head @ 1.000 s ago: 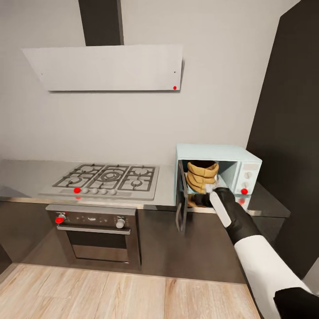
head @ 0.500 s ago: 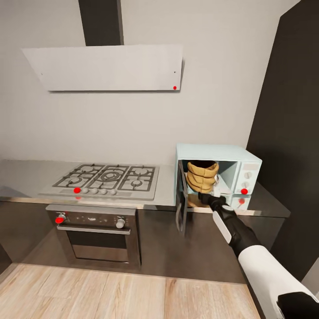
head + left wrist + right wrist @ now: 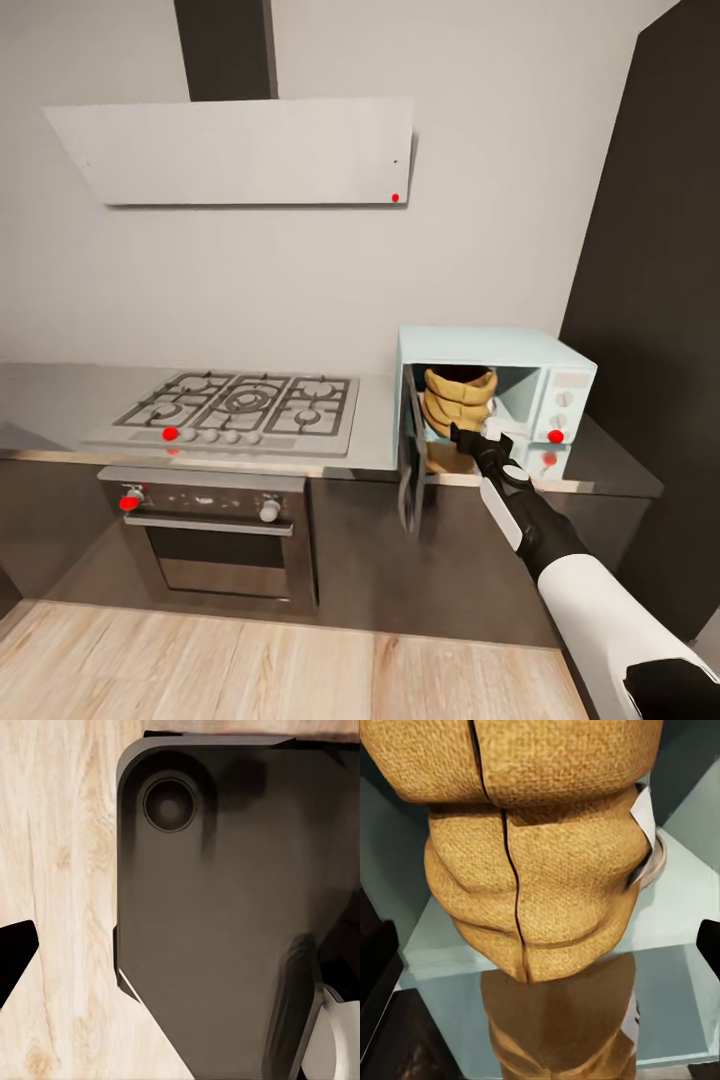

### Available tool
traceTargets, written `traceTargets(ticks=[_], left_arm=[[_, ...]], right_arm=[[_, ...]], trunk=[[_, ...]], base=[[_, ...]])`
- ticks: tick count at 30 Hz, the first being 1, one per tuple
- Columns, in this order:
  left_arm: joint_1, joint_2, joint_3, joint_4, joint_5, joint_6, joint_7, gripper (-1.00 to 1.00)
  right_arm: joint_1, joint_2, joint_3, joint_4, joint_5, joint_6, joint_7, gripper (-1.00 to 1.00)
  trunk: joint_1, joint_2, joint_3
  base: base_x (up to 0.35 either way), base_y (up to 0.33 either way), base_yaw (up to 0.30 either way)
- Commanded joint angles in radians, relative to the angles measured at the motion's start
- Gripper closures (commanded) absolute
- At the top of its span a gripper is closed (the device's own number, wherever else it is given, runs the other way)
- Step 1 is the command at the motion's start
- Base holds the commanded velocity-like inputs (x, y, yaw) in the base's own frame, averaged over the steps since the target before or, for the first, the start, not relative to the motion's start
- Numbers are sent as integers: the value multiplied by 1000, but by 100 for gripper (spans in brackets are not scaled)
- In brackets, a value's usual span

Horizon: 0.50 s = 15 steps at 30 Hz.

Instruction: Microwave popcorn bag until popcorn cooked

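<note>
Head view: right claw still at the microwave mouth.

Kitchen tabletop with appliances.
The popcorn bag stands inside the microwave, which sits on the tabletop right of the gas hob; the oven lies beneath the hob, the hood above it.

The microwave cavity is largely taken up by the popcorn bag, with free room left at the bag's right. The opening is flanked by the swung-out door. The right gripper is placed at the mouth.
</note>
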Motion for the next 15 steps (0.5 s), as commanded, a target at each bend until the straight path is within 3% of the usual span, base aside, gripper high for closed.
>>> traceTargets(ticks=[1, 15], left_arm=[[0, 0, 2, 0, 4, -2, 0, -100], [0, 0, 2, 0, 4, -2, 1, -100]], right_arm=[[-1, -2, 7, -2, -7, 5, -9, -100], [-1, -3, 7, -1, -9, 5, -10, -100]], trunk=[[0, -1, -1], [0, -1, -1]], base=[[199, 0, 0], [144, 0, 0]])
